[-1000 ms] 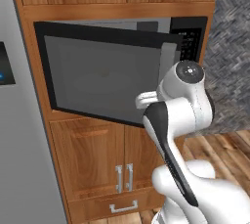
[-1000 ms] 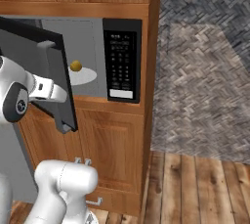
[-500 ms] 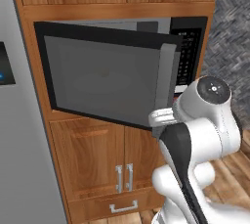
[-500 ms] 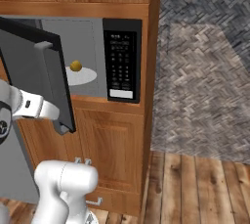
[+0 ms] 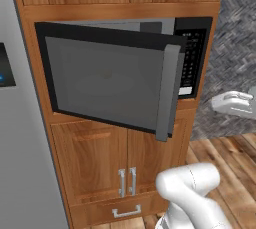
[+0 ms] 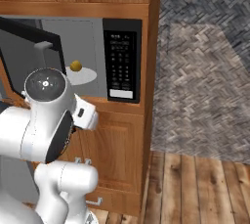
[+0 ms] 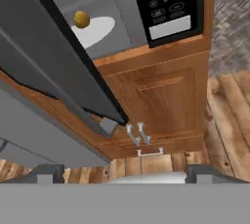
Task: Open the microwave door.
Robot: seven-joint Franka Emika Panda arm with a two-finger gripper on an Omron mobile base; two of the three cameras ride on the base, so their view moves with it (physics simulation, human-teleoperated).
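The microwave door (image 5: 107,80) stands partly open, hinged on its left and swung out from the black-framed microwave (image 6: 122,25). Its vertical grey bar handle (image 5: 167,93) is at the free right edge. In the hand view the microwave door (image 7: 49,56) shows edge-on at the upper left, with the handle's lower end (image 7: 107,127) nearest me. My gripper (image 7: 127,176) is open with nothing between its fingertips (image 7: 49,171), and it is well apart from the handle. The keypad panel (image 6: 122,66) sits right of the opening.
Inside the cavity a small yellow item (image 6: 75,65) lies on a white plate (image 6: 85,76). Wooden cabinet doors (image 5: 127,160) are below, a grey fridge panel (image 5: 20,138) is to the left. My arm is off to the right of the door.
My arm has swung right and back, away from the door's handle edge. The door stays at about the same partly open angle.
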